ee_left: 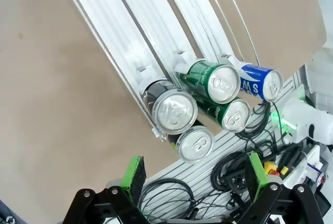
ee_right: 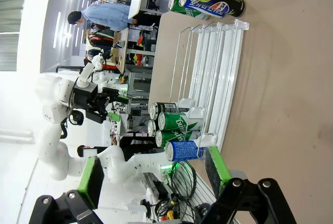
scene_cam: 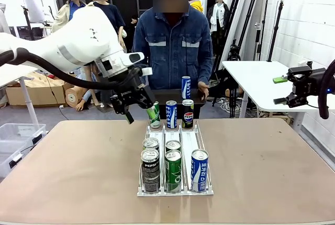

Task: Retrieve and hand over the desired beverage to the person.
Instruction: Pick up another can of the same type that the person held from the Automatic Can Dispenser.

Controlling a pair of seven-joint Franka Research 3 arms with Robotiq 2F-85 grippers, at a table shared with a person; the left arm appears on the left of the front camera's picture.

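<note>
Left hand [ee_left: 196,174] open, nothing between pads, hovering just beside green can [scene_cam: 153,115] at far end of rack [scene_cam: 188,140]; right hand [ee_right: 156,174] open and empty, out past right edge of worktop [scene_cam: 272,162]; more cans [scene_cam: 173,170] stand in near and far rows; person [scene_cam: 175,47] stands across worktop behind rack, blue can [scene_cam: 186,86] just before them.

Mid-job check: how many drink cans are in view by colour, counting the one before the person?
Blue metal drink cans: 3 (near rack, far row, one before the person)
Green metal drink cans: 3
Black metal drink cans: 2
Silver-topped can with its side hidden: 1
Total: 9
</note>
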